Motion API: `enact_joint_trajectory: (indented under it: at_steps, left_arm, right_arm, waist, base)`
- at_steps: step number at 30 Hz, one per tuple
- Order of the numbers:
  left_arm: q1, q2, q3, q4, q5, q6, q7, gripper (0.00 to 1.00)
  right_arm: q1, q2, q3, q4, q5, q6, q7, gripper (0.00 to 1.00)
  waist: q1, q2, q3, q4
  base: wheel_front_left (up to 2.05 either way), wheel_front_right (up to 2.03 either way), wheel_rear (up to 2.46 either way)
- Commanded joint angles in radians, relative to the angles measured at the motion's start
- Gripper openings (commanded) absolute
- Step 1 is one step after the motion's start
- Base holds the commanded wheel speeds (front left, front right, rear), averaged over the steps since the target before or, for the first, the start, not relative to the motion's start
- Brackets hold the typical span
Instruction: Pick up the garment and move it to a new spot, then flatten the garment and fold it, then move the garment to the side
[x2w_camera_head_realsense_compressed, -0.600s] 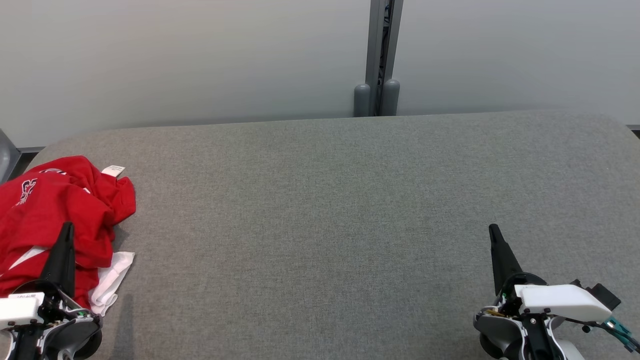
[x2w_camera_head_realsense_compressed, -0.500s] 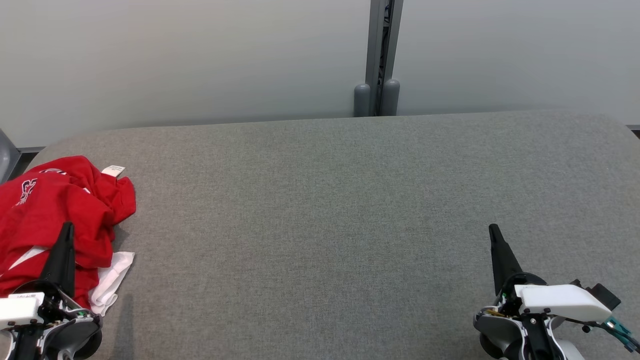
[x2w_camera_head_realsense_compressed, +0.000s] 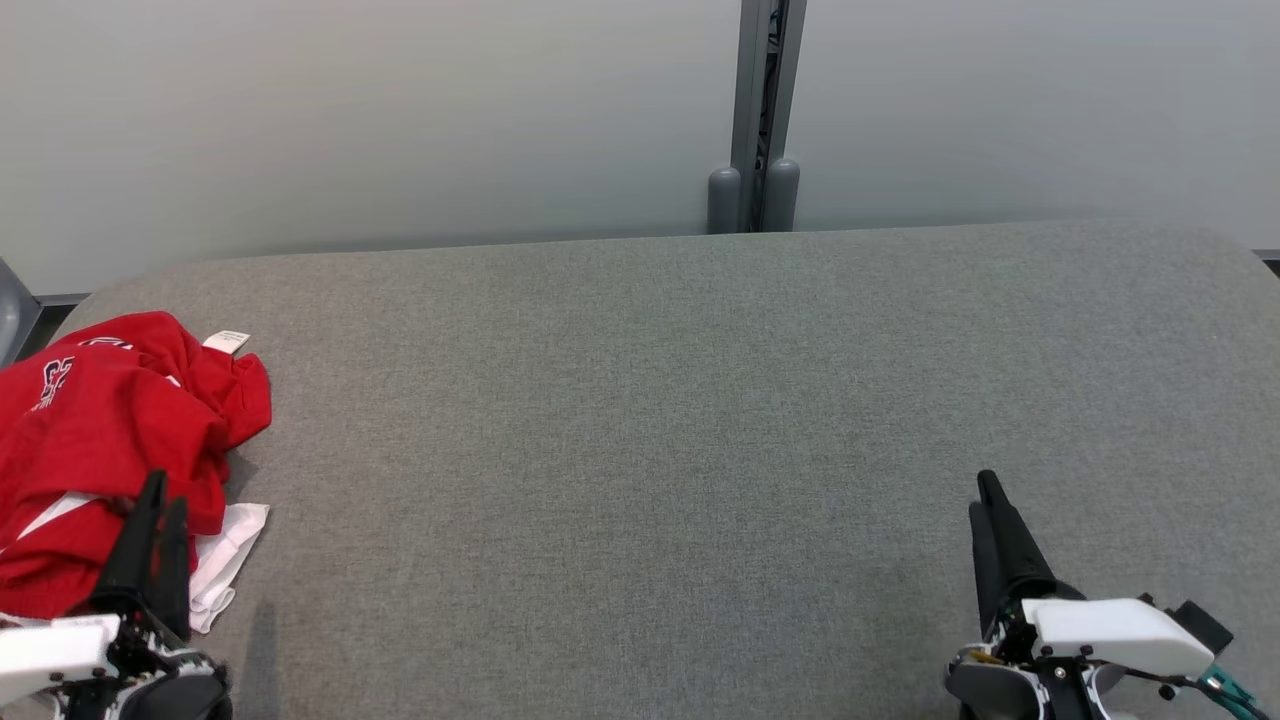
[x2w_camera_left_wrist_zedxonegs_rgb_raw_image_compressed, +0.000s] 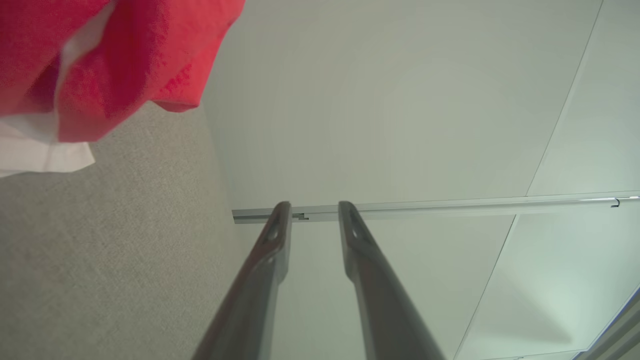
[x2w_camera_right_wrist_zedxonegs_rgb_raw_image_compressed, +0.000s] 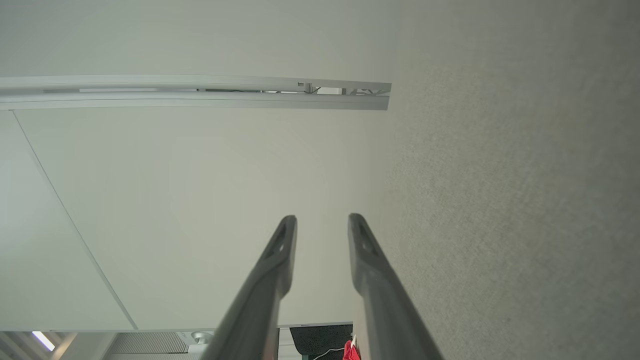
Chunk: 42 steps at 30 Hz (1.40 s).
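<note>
The garment (x2w_camera_head_realsense_compressed: 110, 430), red with white trim and a tag, lies crumpled at the table's (x2w_camera_head_realsense_compressed: 640, 400) left edge. The rest of the grey top is open. The left gripper (x2w_camera_head_realsense_compressed: 166, 490), by the garment's near edge, and the right gripper (x2w_camera_head_realsense_compressed: 982, 493) have fingers apart, empty. Both have drawn back since earlier, while the garment is unmoved.

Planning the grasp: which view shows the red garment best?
Head view: the crumpled red garment lies on the table, far left, folds and white tag visible. The left wrist view catches a blurred close-up corner; the right wrist view faces wall and table.
</note>
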Motion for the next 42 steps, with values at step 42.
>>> enact_joint_trajectory:
  at_steps: [42]
  left_arm:
    - [0.033, 0.001, -0.22, -0.124, 0.387, 0.03, -0.309, 1.0]
  right_arm:
    - [0.018, -0.007, -0.052, -0.182, -0.355, 0.002, -0.037, 1.0]
  waist:
    - [0.0, 0.0, 0.0, 0.006]
  base:
    - [0.0, 0.0, 0.0]
